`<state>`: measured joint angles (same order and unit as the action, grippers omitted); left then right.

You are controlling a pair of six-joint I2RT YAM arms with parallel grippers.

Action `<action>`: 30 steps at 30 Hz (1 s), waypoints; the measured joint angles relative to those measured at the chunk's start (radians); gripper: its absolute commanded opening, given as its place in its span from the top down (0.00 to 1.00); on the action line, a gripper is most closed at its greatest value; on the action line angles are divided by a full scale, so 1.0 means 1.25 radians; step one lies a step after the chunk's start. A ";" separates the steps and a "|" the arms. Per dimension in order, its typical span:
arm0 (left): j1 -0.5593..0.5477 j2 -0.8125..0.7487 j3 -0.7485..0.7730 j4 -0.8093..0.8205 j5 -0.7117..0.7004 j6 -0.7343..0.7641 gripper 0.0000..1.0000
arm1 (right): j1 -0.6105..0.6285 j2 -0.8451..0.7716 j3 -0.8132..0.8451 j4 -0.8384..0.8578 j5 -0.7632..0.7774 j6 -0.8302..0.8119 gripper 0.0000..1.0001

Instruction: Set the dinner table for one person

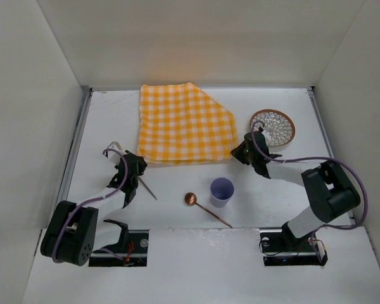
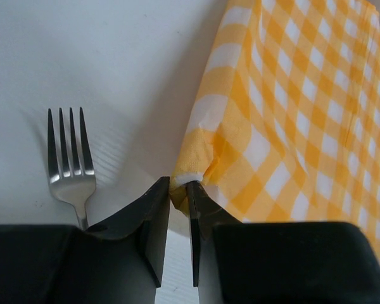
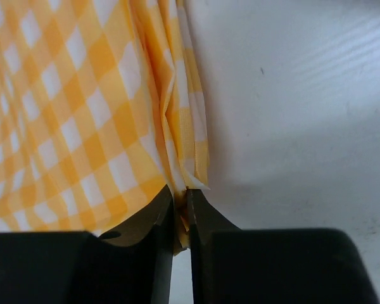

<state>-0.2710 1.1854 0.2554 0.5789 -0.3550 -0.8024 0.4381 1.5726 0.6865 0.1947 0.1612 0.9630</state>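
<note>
Dinner table [image 1: 177, 180] | cloth [image 1: 183, 123] near corners pinched: left fingers [image 2: 153, 228], right fingers [image 3: 161, 244]

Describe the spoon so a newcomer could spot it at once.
Find the big checked cloth. On its near side stands a lilac cup; the spoon lies just left of it. Its round copper bowl sets it apart from the silver fork farther left.

light: bright, even; shadows: soft, faint on dinner table [image 1: 101, 114]; wrist views: slightly soft
</note>
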 measured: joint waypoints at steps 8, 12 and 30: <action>-0.037 -0.032 0.023 -0.015 0.013 -0.027 0.82 | -0.034 -0.125 0.043 0.027 0.048 -0.085 0.86; -0.094 -0.115 0.026 -0.024 0.011 -0.036 0.72 | -0.080 -0.157 0.056 0.049 0.063 -0.109 0.87; -0.094 0.096 0.204 -0.162 0.044 0.012 0.47 | -0.145 -0.082 0.035 0.045 0.023 -0.087 0.87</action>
<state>-0.3882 1.3052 0.5106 0.3759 -0.3004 -0.7872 0.2573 1.4704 0.7303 0.2512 0.1898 0.8539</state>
